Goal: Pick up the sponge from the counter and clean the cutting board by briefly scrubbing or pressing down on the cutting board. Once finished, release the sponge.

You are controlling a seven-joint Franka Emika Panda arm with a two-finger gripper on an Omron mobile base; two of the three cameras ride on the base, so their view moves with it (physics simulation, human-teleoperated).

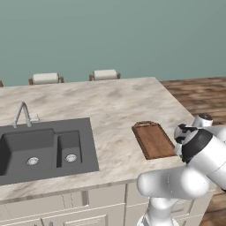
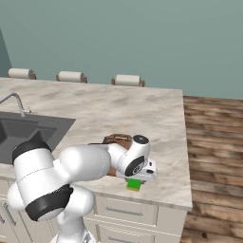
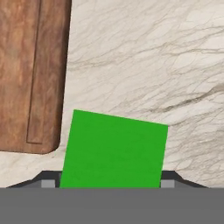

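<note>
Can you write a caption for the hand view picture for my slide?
Pincer straddling the green sponge on the counter, beside the cutting board.

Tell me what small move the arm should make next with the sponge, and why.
Probably close the fingers on the sponge before lifting. In the hand view the green block lies on the counter between the two tips, which flank its sides, and beside the cutting board, not on it. Whether the tips already touch it is hard to tell.
</note>
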